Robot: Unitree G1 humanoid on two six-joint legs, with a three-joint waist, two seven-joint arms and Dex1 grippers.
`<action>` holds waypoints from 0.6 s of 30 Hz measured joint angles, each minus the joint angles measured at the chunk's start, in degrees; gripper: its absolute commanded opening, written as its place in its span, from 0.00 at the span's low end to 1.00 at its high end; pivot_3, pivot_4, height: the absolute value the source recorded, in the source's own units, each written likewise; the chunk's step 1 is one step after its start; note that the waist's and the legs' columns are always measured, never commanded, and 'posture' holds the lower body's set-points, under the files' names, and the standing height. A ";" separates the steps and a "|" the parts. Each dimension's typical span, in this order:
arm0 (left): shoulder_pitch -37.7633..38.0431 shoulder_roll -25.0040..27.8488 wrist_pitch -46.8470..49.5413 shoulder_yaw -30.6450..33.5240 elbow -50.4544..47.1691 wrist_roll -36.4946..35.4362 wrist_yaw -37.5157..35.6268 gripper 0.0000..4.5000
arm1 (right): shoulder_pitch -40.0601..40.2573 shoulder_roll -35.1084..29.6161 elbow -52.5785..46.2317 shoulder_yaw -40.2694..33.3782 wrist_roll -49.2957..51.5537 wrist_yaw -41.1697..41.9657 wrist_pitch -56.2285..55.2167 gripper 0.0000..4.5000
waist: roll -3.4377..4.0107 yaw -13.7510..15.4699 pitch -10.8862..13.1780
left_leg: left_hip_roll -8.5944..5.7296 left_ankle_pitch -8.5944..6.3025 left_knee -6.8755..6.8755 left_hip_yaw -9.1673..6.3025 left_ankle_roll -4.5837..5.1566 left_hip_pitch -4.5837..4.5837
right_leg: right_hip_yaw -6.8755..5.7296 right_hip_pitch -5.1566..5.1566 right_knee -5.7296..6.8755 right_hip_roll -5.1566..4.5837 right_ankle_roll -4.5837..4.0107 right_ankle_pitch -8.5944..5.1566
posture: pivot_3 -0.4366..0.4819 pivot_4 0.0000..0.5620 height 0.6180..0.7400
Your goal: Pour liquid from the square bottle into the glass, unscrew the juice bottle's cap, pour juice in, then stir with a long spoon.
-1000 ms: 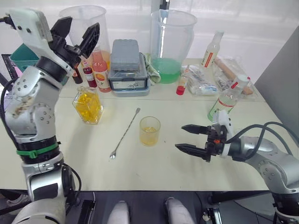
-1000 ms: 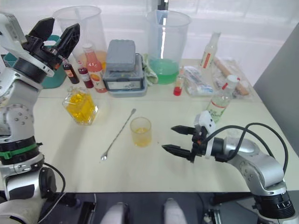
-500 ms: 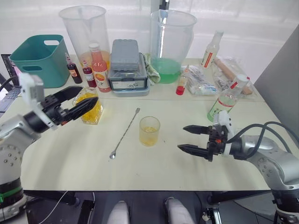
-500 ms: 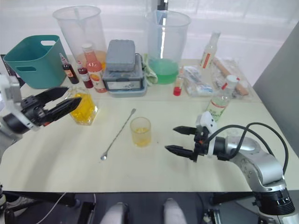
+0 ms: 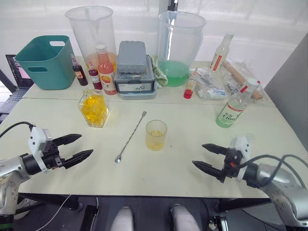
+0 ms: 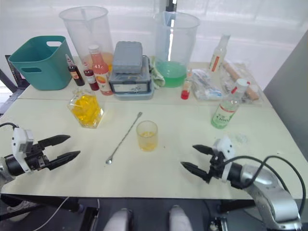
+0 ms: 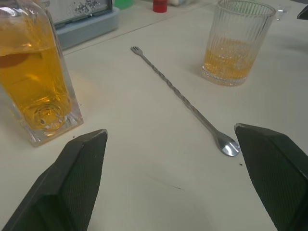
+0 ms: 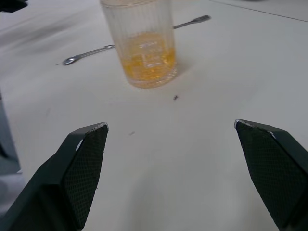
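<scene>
Both grippers, left (image 5: 72, 148) and right (image 5: 208, 157), hang spread and empty. From the right one, nearer, the juice bottle (image 5: 234, 106) stands upright at about 1 o'clock, I judge.

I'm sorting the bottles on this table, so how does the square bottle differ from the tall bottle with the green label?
The square bottle is squat with flat sides; the green-label bottle is tall and slim. The square bottle holds bright yellow-orange liquid; the green-label bottle looks pale greenish. The square bottle stands on the robot's left of the glass; the green-label bottle stands on the right. Both are clear and upright on the table.
</scene>
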 measured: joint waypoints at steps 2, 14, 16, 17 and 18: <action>-1.22 -0.86 -2.18 -1.04 0.81 0.57 -0.67 0.99 | 2.14 1.43 -0.56 -1.45 -0.62 -1.50 -1.89 1.00 | 0.00 -0.01 0.00 | 0.02 0.00 0.00 0.00 0.00 0.01 | -0.01 0.01 0.02 0.01 0.01 0.01 | 0.48 0.27 0.99; -10.15 -3.51 -0.89 -2.76 1.40 -4.07 -2.58 0.99 | 5.95 7.42 5.35 -19.15 1.97 -8.67 -10.52 1.00 | 0.03 -0.17 -0.02 | 0.06 0.00 -0.02 -0.01 0.00 0.04 | 0.00 0.04 0.04 0.07 0.25 0.14 | 0.48 0.27 0.99; -11.34 -3.56 -0.81 -3.05 1.29 -4.49 -2.57 0.99 | 5.91 7.20 6.30 -19.44 1.84 -8.27 -11.21 1.00 | 0.05 -0.33 -0.03 | 0.06 0.00 -0.02 0.01 0.00 0.08 | 0.01 0.05 0.06 0.07 0.24 0.14 | 0.48 0.27 0.99; -11.84 -3.61 -0.76 -3.12 0.91 -4.76 -2.55 0.99 | 5.59 6.88 6.94 -19.59 1.82 -8.30 -11.37 1.00 | 0.07 -0.42 -0.04 | 0.06 0.00 -0.02 0.02 0.00 0.08 | 0.02 0.05 0.06 0.07 0.24 0.14 | 0.48 0.27 0.99; -12.03 -3.76 -0.71 -3.11 0.21 -5.00 -2.49 0.99 | 4.71 6.28 7.77 -19.72 1.78 -8.41 -11.41 1.00 | 0.09 -0.51 -0.05 | 0.06 0.00 -0.02 0.03 0.00 0.08 | 0.04 0.05 0.05 0.07 0.24 0.14 | 0.48 0.27 0.99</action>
